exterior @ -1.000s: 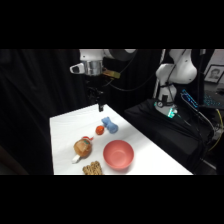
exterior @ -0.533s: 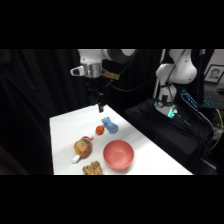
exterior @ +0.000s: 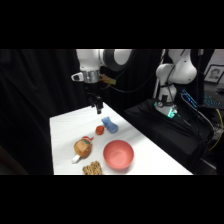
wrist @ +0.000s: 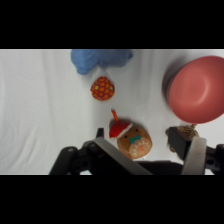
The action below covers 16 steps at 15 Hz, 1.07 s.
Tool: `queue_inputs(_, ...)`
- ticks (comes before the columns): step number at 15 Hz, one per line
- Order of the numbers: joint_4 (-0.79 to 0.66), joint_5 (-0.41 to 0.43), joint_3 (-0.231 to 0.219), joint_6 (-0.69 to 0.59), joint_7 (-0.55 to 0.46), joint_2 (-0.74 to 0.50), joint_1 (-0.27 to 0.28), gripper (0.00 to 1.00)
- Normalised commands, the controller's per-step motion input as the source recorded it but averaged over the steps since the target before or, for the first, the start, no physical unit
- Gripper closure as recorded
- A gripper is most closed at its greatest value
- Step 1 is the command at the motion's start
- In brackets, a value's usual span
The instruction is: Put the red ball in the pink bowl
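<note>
Bowl (wrist: 196, 90) cut by wrist view's right edge; blue thing (wrist: 100, 59) clipped at top; pincer (exterior: 98, 106) fingers wide open.

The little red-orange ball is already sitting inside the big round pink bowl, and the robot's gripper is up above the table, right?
Not quite. The little red-orange ball lies on the white table, outside the big round pink bowl, as the side view shows. The gripper is indeed above the table.

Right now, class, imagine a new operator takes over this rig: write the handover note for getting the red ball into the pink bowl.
Gripper: above the table's far side, holding nothing; its fingers are open.
Red ball: on the table, beside the blue object, not gripped.
Pink bowl: upright and empty, nearer the camera than the ball.
Done: nothing yet.
Left: descend, grasp the ball, carry it over the bowl, release.
</note>
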Motion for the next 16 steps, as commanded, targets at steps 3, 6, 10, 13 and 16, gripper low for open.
queue_inputs(3,-0.10,0.086,-0.030,0.34,-0.15,0.08,-0.065,0.00)
queue_inputs(6,-0.05,0.110,-0.022,0.32,-0.20,0.13,-0.073,0.00)
queue_inputs(10,-0.02,0.090,-0.020,0.28,-0.18,0.13,-0.067,0.00)
queue_inputs(13,-0.04,0.085,-0.020,0.26,-0.18,0.09,-0.067,0.00)
queue_inputs(16,-0.08,0.098,-0.008,0.23,-0.18,0.04,-0.061,0.00)
